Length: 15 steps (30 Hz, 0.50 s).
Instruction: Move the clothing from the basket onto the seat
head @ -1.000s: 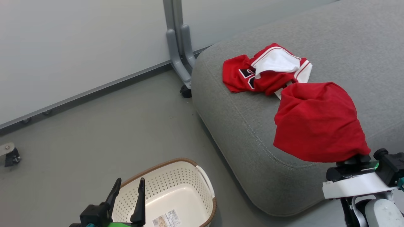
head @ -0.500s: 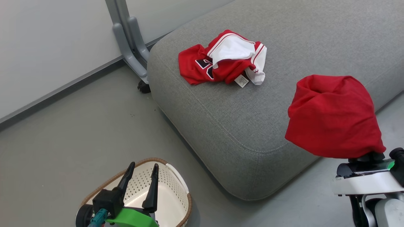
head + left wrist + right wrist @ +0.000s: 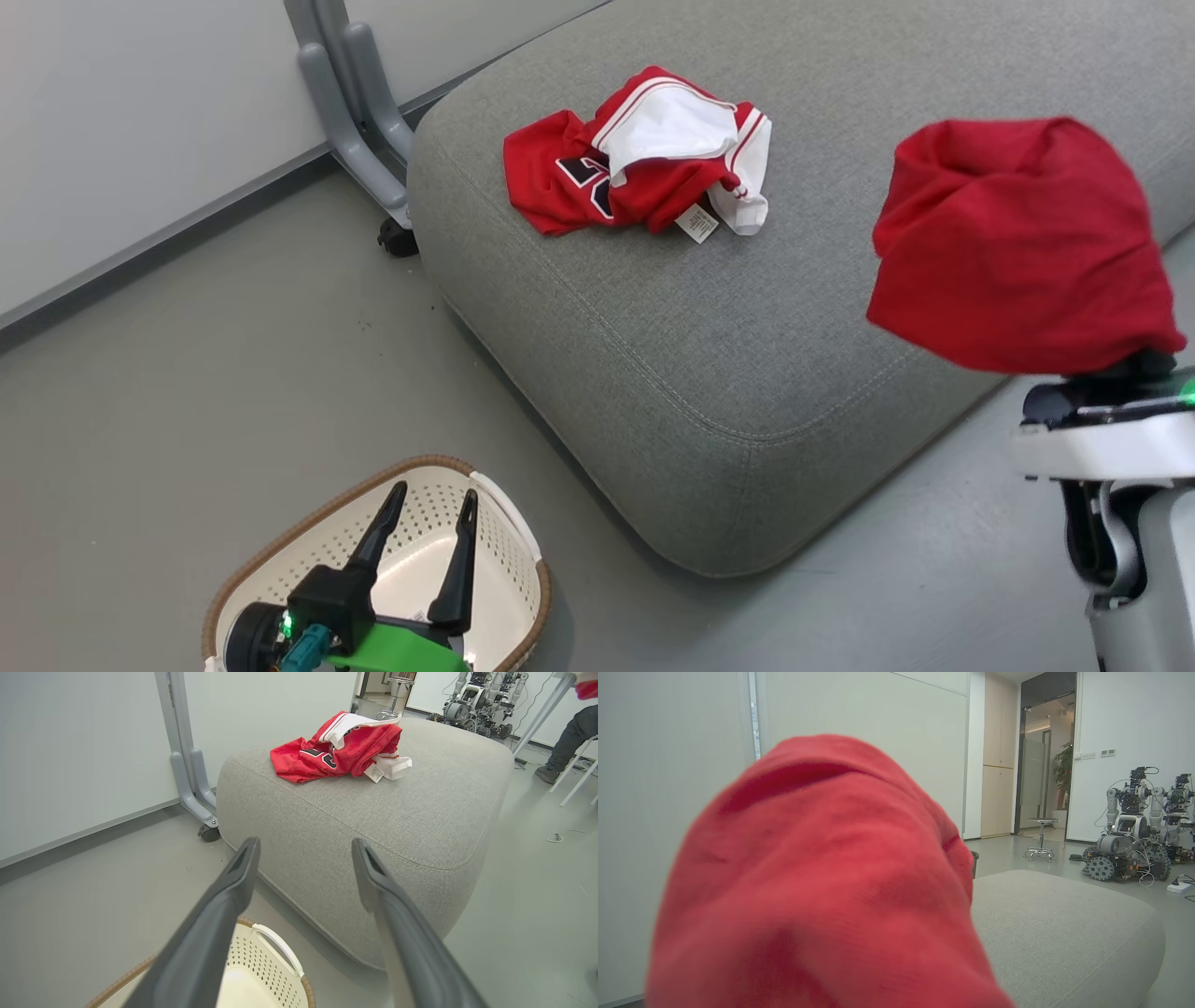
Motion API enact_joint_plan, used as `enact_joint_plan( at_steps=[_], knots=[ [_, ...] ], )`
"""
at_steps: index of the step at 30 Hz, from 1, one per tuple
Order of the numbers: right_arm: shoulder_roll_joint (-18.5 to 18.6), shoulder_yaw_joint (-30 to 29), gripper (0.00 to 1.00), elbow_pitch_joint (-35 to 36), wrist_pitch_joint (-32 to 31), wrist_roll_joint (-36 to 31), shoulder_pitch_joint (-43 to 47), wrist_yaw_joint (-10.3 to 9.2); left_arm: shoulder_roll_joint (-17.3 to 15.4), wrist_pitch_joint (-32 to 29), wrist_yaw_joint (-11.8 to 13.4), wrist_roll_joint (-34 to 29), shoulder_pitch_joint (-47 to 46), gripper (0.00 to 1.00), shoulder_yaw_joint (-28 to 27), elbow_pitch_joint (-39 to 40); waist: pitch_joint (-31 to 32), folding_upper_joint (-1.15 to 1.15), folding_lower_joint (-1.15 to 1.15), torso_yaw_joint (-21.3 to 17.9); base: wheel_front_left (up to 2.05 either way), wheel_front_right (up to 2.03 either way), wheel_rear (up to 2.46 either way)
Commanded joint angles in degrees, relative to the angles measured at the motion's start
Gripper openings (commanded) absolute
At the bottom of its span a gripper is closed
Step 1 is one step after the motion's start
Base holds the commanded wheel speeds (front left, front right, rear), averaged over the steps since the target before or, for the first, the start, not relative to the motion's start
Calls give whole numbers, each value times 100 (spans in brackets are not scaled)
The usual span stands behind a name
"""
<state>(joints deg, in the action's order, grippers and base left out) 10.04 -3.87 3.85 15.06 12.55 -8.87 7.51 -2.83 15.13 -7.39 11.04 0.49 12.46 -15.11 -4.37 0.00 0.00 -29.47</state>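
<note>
The jersey (image 3: 644, 159) lies crumpled atop the seat (image 3: 747, 327), where the task wants it, while a plain red cloth (image 3: 1018, 243) drapes over the right claw (image 3: 1074, 403) held up beside the seat's near corner, hiding whether it is clamped, and the left claw (image 3: 434, 490) gapes idle over the basket (image 3: 495, 560) before the seat.

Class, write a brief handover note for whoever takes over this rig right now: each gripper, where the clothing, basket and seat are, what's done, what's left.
Left gripper: jaws open, empty, above the basket on the floor.
Right gripper: up by the seat's edge, draped in a red cloth; jaws hidden.
Done: red jersey lies crumpled on the seat; what shows of the basket's inside is bare.
Left: probably lay the red cloth on the seat too.
</note>
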Motion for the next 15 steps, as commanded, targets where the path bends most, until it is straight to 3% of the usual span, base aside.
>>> enact_joint_plan(
  at_steps=[1,15],
  knots=[
    [19,-72,0,-26,17,76,-308,-4,-78,1,-17,-57,-144,100,0,83,-342,0,0,119,0,0,0],
    [687,-446,0,-1018,17,288,-3043,-3,-657,2,-17,-119,-1295,100,680,701,-2142,0,0,1022,0,0,0]
  ],
)
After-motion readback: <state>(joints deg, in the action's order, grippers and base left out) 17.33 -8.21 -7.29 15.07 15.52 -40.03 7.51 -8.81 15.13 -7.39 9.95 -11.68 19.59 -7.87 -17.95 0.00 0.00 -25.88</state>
